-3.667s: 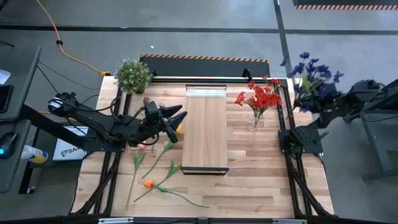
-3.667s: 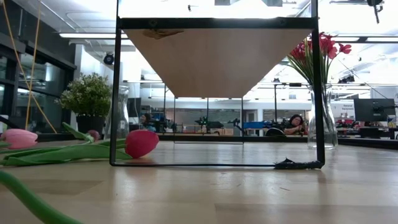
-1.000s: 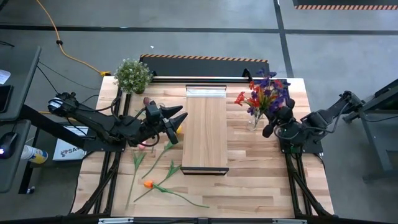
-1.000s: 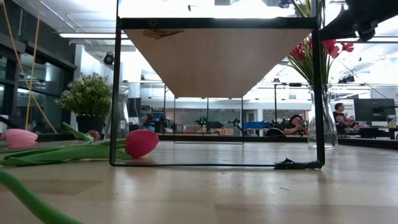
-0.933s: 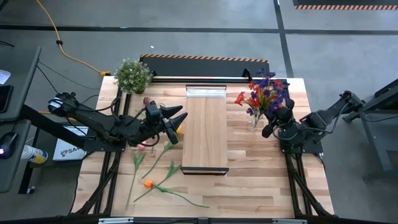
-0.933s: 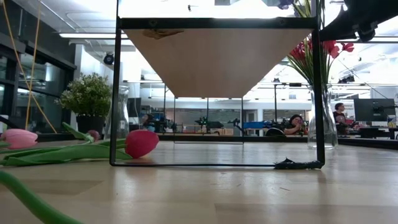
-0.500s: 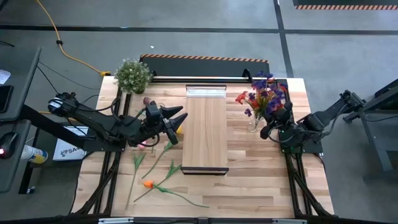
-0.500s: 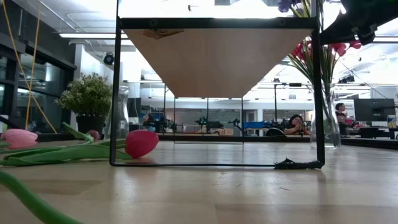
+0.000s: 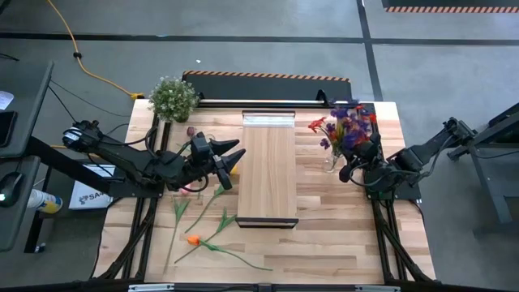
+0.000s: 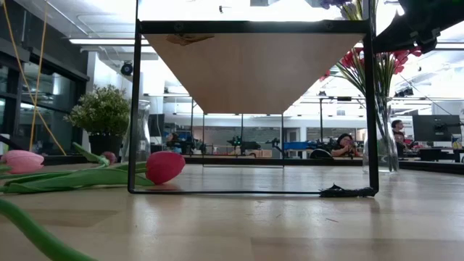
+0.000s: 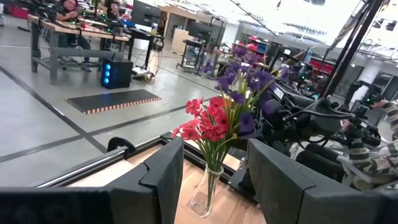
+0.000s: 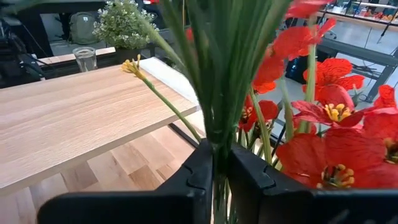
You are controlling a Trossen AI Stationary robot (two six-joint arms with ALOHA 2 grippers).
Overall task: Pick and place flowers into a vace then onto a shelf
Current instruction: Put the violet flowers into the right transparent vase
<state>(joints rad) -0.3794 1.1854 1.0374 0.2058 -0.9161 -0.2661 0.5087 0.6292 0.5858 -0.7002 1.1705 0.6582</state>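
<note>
My right gripper (image 9: 350,165) is shut on a bunch of purple flowers (image 9: 349,128) right over the clear glass vase (image 10: 383,145) of red flowers (image 9: 321,128), which stands on the table right of the shelf (image 9: 269,174). The purple heads stand among the red ones (image 11: 214,121). My left gripper (image 9: 233,157) is open and empty, held above the table just left of the shelf. Loose stems lie on the table below it, among them a pink tulip (image 10: 165,167) and an orange one (image 9: 193,240). My right gripper pinches the purple bunch's green stems (image 12: 214,127), several together, between its two fingers (image 12: 198,177). The fingers come about level from the table's right side and lie across the stems. The bunch stands upright, heads above the gripper. The fingers hide its lower ends.
A bushy potted plant (image 9: 173,97) stands at the far left corner, an empty glass vase (image 10: 141,138) beside it. The shelf's dark frame (image 10: 135,109) stands mid-table. People sit in the room beyond the table.
My right gripper, still shut on the purple bunch, has gone a little toward the table's left edge and down at the vase. The purple heads have moved in over the red flowers, and green stems now show inside the vase.
</note>
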